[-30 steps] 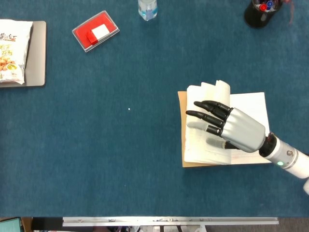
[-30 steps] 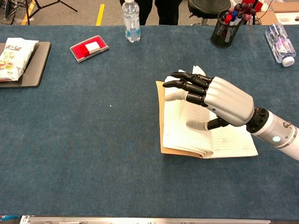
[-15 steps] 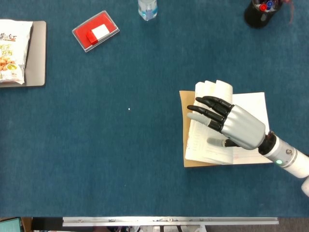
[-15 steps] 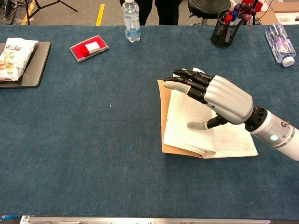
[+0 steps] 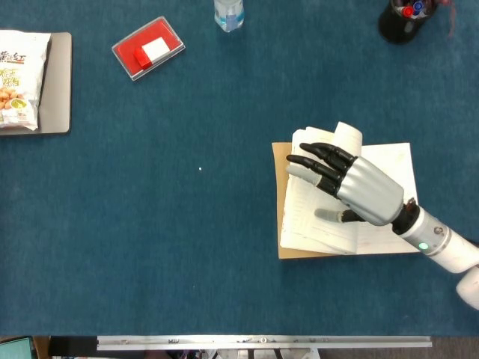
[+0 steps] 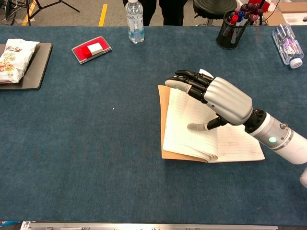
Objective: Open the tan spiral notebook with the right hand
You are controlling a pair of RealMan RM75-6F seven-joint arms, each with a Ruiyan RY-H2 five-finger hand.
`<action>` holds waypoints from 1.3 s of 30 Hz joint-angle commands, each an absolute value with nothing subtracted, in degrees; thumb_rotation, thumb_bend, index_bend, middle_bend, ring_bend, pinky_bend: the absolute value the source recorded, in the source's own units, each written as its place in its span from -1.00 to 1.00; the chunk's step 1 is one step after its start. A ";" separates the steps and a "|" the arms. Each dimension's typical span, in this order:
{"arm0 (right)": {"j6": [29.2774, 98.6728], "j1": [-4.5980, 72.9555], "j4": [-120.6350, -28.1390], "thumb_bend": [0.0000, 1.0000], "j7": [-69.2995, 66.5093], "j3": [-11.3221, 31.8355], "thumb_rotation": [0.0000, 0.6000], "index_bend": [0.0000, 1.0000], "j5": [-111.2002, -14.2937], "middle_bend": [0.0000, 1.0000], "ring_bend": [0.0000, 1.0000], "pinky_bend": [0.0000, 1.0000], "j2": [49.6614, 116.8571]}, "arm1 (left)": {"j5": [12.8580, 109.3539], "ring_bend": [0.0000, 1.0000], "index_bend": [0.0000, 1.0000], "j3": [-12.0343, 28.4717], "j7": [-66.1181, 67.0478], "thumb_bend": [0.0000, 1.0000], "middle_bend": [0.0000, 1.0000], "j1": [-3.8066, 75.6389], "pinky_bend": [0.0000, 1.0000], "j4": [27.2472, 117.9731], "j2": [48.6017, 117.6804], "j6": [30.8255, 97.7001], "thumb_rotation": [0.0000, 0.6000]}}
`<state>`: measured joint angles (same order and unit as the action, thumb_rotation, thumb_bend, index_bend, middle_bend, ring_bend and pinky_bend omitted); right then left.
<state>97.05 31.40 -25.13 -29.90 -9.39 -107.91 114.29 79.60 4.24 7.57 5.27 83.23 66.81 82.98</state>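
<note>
The tan spiral notebook (image 5: 383,161) lies open on the blue table at the right, lined pages up, with its tan cover (image 5: 278,224) showing along the left edge. My right hand (image 5: 352,191) hovers over its left pages with the fingers stretched out towards the left and the thumb tip touching the page. A few pages curl up behind the fingers (image 5: 318,158) at the far edge. In the chest view the same right hand (image 6: 218,98) spreads above the notebook (image 6: 232,143). It grips nothing. My left hand shows in neither view.
A red box (image 5: 147,48) and a water bottle (image 5: 228,13) stand at the back. A snack bag (image 5: 16,78) lies on a dark tray (image 5: 60,82) at the far left. A pen cup (image 6: 232,26) and a lying bottle (image 6: 288,45) sit at the back right.
The right hand has swept a little left across the pages, and the notebook's left edge has slid left with it. The curled pages stay raised.
</note>
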 commanded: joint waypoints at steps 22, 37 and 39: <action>95.30 34.44 -24.19 -1.00 -31.35 -8.73 1.00 -0.91 -106.75 -0.76 -0.99 -0.65 119.75 | 79.53 -0.63 -0.23 4.14 7.89 -0.91 -0.30 5.28 -0.26 83.37 66.79 82.86 1.00; 92.65 36.41 -25.65 -1.00 -29.81 -9.10 1.00 -0.91 -106.86 -0.76 -0.99 -0.65 121.64 | 79.65 -0.63 -0.23 4.10 7.67 -0.91 -0.30 5.21 -0.26 83.52 66.63 82.98 1.00; 91.95 36.47 -25.79 -1.00 -29.81 -9.15 1.00 -0.91 -106.71 -0.76 -0.99 -0.65 121.80 | 79.69 -0.63 -0.23 4.06 7.75 -0.91 -0.30 5.17 -0.26 83.46 66.69 83.04 1.00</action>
